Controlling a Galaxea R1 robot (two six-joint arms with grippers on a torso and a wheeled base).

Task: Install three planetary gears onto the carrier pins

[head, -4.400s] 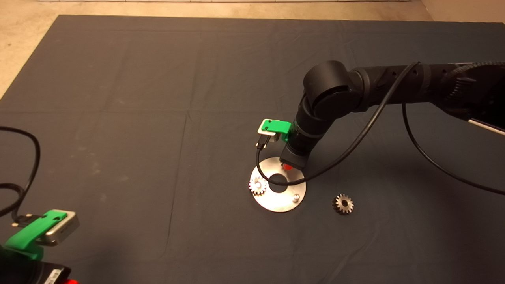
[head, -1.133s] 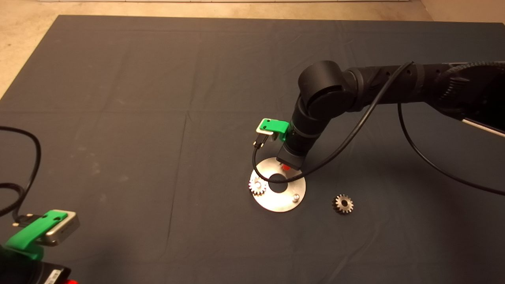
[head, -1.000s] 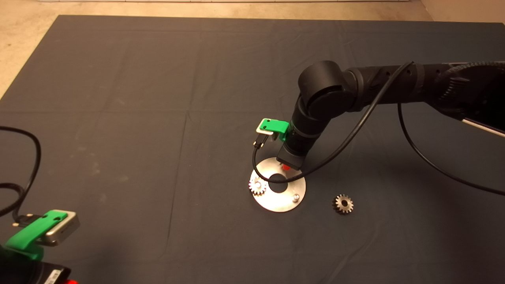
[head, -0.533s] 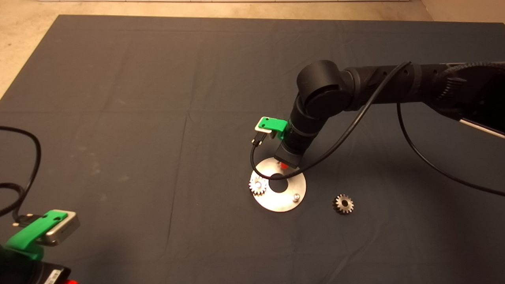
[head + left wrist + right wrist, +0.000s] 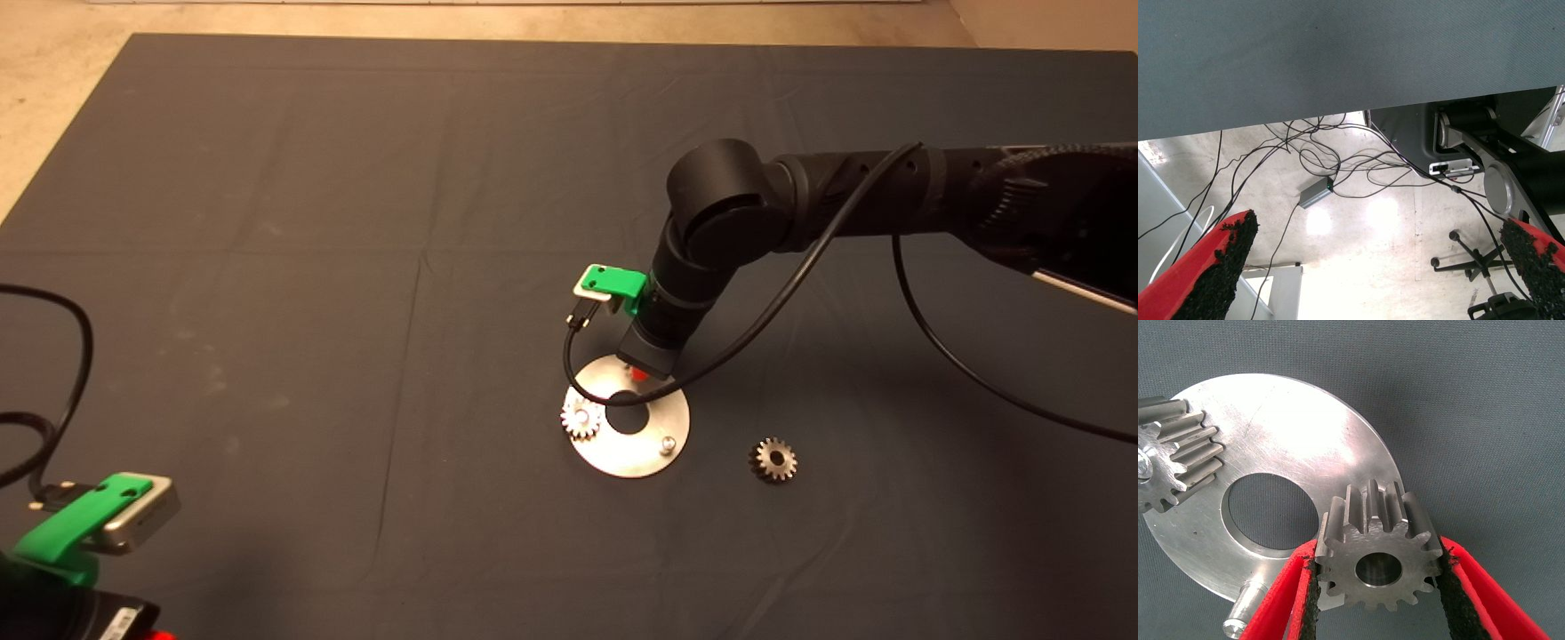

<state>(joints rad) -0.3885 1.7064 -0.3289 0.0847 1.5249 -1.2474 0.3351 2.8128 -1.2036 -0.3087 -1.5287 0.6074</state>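
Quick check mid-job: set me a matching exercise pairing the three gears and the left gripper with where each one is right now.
Things:
1. first gear
2. second gear
3. third gear
4. left gripper

States:
A. lying loose on the mat, right of the disc
B. clamped in the right gripper, over the disc's edge
C. parked at the lower left, open and empty
D. seated on a pin at the disc's left edge

Pairs: 1-D, 2-B, 3-A, 4-C

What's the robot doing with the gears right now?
Right gripper shut on a gear over the disc. One gear on its pin, one on the mat. Left gripper parked, open.
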